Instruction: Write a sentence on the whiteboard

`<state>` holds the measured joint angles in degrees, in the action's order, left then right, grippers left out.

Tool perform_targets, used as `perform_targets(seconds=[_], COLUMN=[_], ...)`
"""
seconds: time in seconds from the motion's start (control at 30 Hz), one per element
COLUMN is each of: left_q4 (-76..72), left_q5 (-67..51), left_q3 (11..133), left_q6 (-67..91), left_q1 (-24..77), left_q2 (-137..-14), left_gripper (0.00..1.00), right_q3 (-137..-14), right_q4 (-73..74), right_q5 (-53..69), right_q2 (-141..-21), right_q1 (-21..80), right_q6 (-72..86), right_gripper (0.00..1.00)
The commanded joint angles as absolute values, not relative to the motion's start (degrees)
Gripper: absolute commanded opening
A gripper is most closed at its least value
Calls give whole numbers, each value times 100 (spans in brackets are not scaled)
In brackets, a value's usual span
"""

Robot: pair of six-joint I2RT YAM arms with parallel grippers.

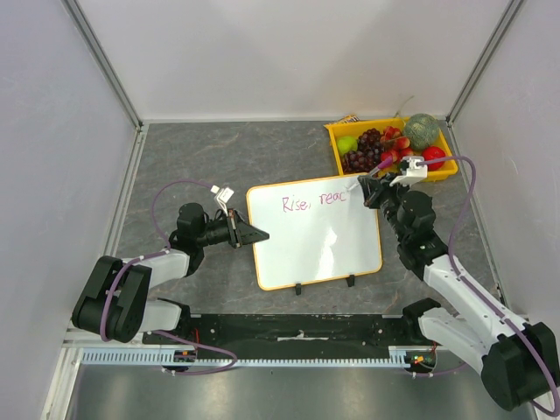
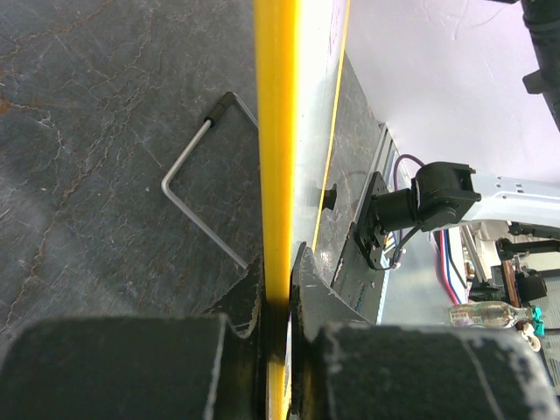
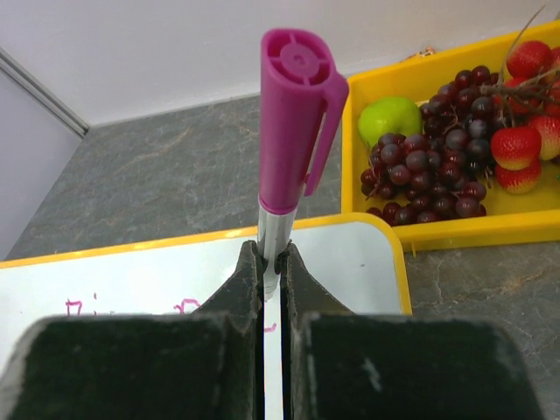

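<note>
White whiteboard (image 1: pixel 319 245); pinkish-red sentence (image 1: pixel 297 204); magenta-capped marker (image 3: pixel 290 131)

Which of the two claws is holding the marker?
The right claw: it is shut on the pink-capped marker over the whiteboard. The left claw instead pinches the whiteboard's yellow edge.

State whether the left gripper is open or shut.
Shut on the whiteboard: the left wrist view shows the left gripper with its fingers pressed against both faces of the board's orange-yellow rim.

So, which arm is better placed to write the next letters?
Right. The right gripper holds the marker at the end of the writing; the left gripper is clamped on the board rim.
</note>
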<state>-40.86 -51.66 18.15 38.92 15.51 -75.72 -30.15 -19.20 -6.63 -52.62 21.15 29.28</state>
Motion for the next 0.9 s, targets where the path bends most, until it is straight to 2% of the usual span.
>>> perform_targets(seconds=[0.0, 0.4, 0.87], left_q4=[-3419, -3419, -3428], left_q5=[-4140, -4140, -4148], left_q3=[1749, 1749, 1740], left_q6=[2883, 2883, 2883], left_q1=[1538, 1538, 1547], left_q2=[-7770, -7778, -7761], left_gripper=[2, 2, 2], right_q3=[-3463, -3727, -3340], right_q4=[-2179, -2303, -2171], right_q5=[-905, -1063, -941], right_q2=[-5387, -5915, -5950], right_q1=[2100, 2048, 1986], right_q6=[2821, 2865, 2865], right_gripper=[0, 0, 0])
